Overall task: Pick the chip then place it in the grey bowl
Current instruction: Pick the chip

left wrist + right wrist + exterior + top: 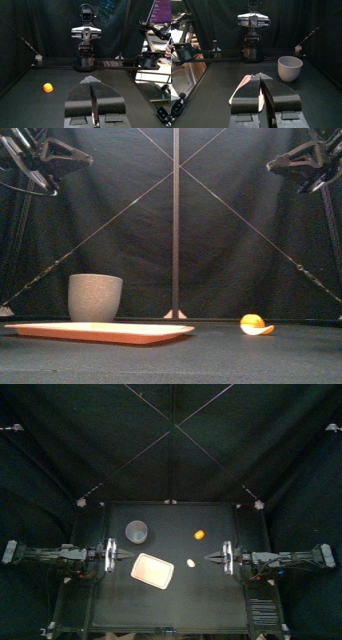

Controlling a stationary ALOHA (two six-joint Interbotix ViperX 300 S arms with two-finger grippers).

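Two black arms hang up at the table's [214,599] sides, neither holding anything.

From above: the left gripper [102,556] and right gripper [229,559] sit at opposite edges. A tall grey speckled cup [136,532] stands back left, with a flat pink tray [154,570] in front of it. A small round orange toy [199,535] lies right of the cup. A tiny pale chip [191,563] lies just right of the tray, well apart from the cup.

Front on, a yellowish sliver overlaps the orange toy; probably the chip, hard to say.

Left wrist: fingers [79,102] pressed together, orange toy off to one side.

Right wrist: fingers [281,97] together too, with the cup beyond them and the tray showing pink behind.
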